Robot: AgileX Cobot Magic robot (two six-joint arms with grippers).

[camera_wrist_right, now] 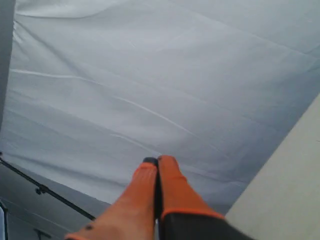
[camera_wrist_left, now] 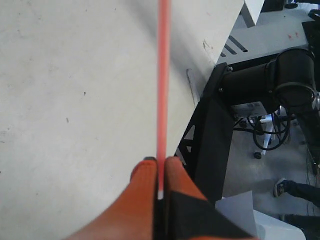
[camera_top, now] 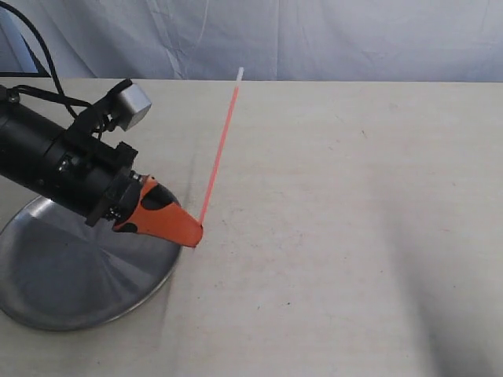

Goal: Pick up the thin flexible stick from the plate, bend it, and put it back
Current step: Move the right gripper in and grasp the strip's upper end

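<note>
My left gripper point(camera_top: 196, 233) is shut on one end of the thin flexible stick point(camera_top: 220, 153), a straight red-orange strand with a whitish tip that points up and away over the table. The left wrist view shows the stick point(camera_wrist_left: 163, 75) pinched between the orange fingertips point(camera_wrist_left: 146, 172), its red-orange end inside the jaws of the left gripper point(camera_wrist_left: 160, 165). The silver plate point(camera_top: 55, 290) lies at the lower left, partly under the left arm, with the gripper past its right rim. My right gripper point(camera_wrist_right: 158, 162) is shut on nothing, raised and facing a white cloth; the exterior view does not show it.
The beige table point(camera_top: 354, 236) stretches to the right of the plate. A white cloth backdrop point(camera_top: 314, 39) hangs behind its far edge. Beyond the table's edge the left wrist view shows a black arm base point(camera_wrist_left: 280, 75) and frame.
</note>
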